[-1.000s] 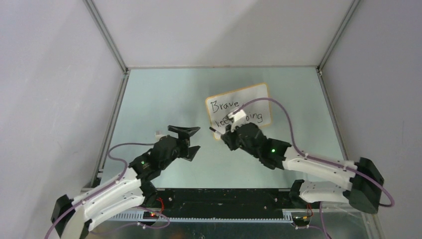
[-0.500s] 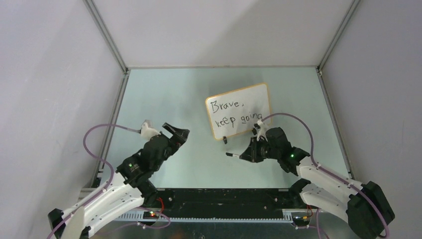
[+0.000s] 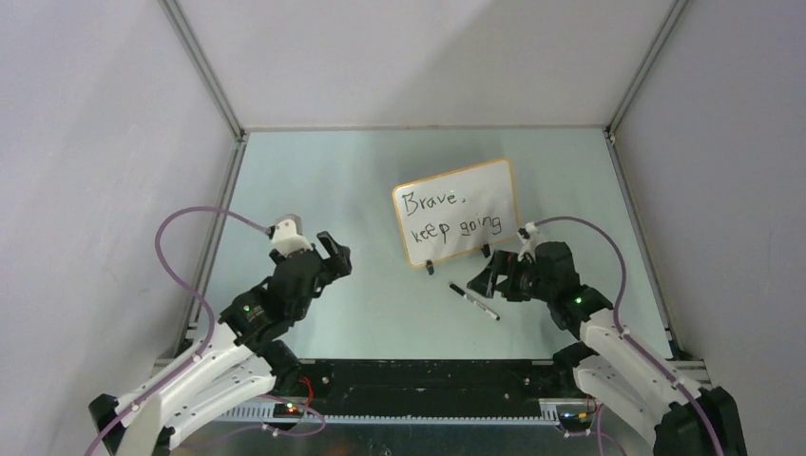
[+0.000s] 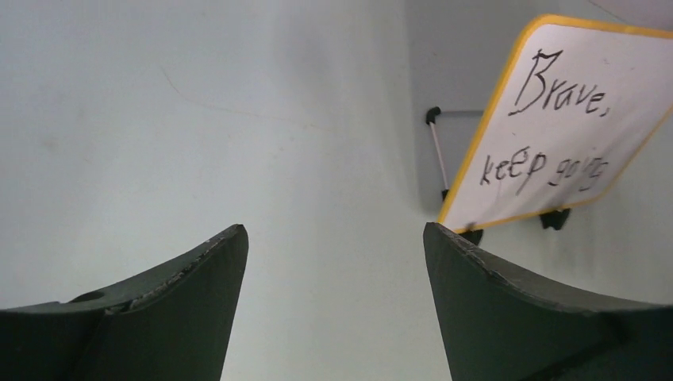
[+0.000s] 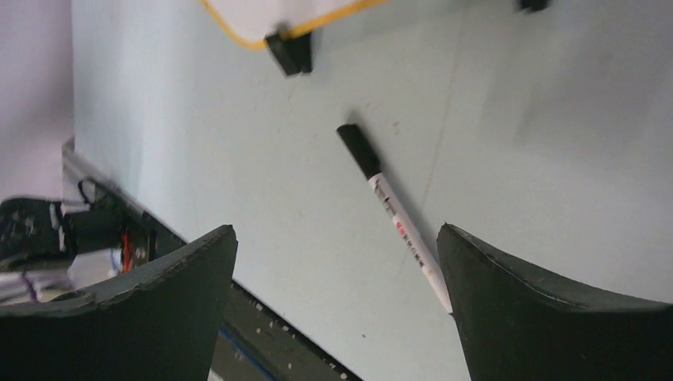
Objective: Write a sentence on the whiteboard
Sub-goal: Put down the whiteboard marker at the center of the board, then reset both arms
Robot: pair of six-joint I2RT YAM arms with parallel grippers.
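Two arms seen from above: the whiteboard stands on the desk, its sentence reading "Brave, keep going". The left fingers are spread open, left of the whiteboard. The right fingers are open below it, beside a marker.
Left wrist: the whiteboard stands upper right.
Right wrist: the marker lies loose below the whiteboard's black foot.

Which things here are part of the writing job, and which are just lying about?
Job:
- whiteboard
- sentence, "Brave, keep going"
- marker, lying flat on the table in front of the board

Not the job:
- table
- enclosure walls
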